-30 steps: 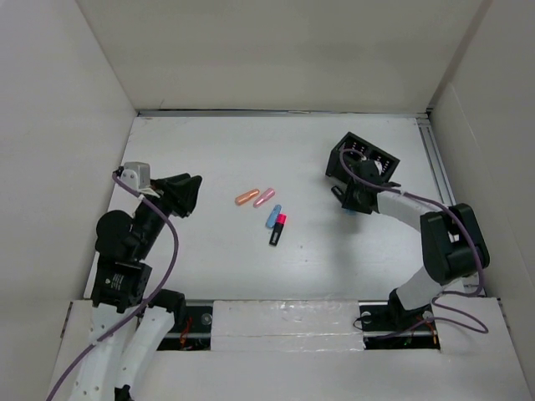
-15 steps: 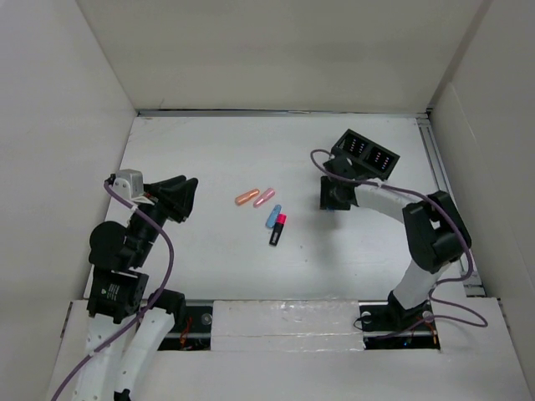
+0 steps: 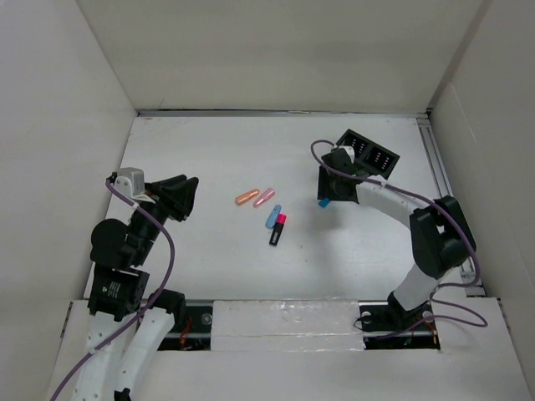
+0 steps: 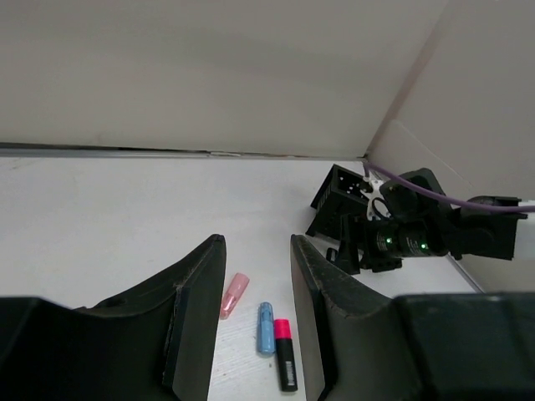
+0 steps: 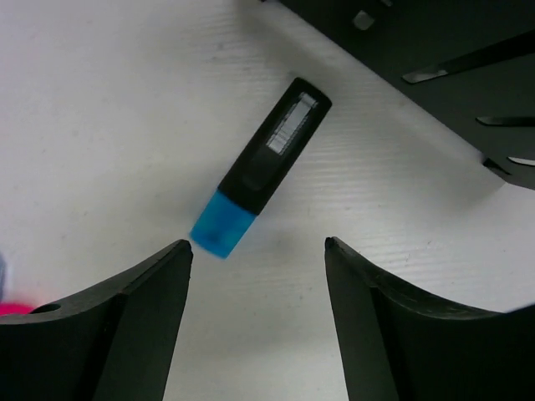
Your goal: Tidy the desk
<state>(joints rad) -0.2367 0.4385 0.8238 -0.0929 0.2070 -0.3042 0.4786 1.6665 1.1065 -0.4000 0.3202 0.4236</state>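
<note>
Blue-capped highlighter clearest from right wrist

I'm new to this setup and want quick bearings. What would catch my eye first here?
The right gripper hangs open over a blue-capped black highlighter, beside the black organizer at the far right of the desk. Mid-desk lies a loose cluster: an orange marker, a pink marker, a blue marker and a pink-capped black highlighter. The left gripper hovers open at the left.
</note>
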